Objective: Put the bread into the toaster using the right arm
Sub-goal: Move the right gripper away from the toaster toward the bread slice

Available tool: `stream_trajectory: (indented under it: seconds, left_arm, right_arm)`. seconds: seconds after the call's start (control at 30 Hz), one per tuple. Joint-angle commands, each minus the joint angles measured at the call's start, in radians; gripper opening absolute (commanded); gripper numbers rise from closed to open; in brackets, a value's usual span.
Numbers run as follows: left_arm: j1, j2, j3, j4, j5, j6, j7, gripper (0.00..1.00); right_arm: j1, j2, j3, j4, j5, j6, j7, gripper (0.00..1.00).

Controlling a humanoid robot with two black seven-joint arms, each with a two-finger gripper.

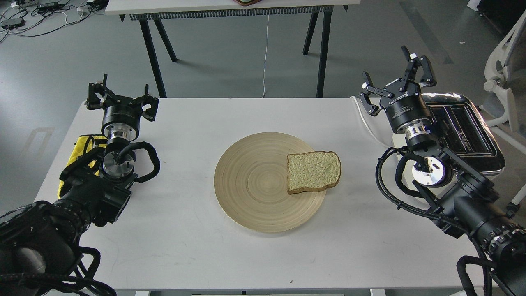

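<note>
One slice of tan bread (313, 171) lies flat on the right side of a round wooden plate (250, 185) in the middle of the white table. The cream toaster (464, 127) with chrome top and black slots stands at the table's right edge, partly behind my right arm. My right gripper (392, 74) is open, fingers spread and empty, raised above the table's far right, up and to the right of the bread. My left gripper (122, 96) is open and empty at the far left.
A yellow cloth (82, 148) lies under my left arm at the table's left edge. The toaster's white cord (370, 123) curls beside my right gripper. Another table's black legs (154, 49) stand behind, and a white chair (503, 82) stands at far right.
</note>
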Motion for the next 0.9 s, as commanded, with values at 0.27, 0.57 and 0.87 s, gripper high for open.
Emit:
stream_trajectory:
  seconds: [0.27,0.57,0.87]
  left_arm:
    - [0.001,0.001,0.001,0.000,0.001,0.000,0.000,1.00]
    - [0.000,0.000,0.001,0.000,0.001,0.000,0.000,1.00]
    - [0.001,0.000,0.001,0.000,0.000,0.000,0.000,1.00]
  right_arm:
    - [0.004,-0.100,-0.142,0.190,-0.095,-0.100,0.005,1.00]
    - [-0.001,-0.240,-0.317,0.385,-0.400,-0.677,0.003,1.00]
    - [-0.070,-0.205,-0.623,0.391,-0.476,-0.977,0.009,1.00]
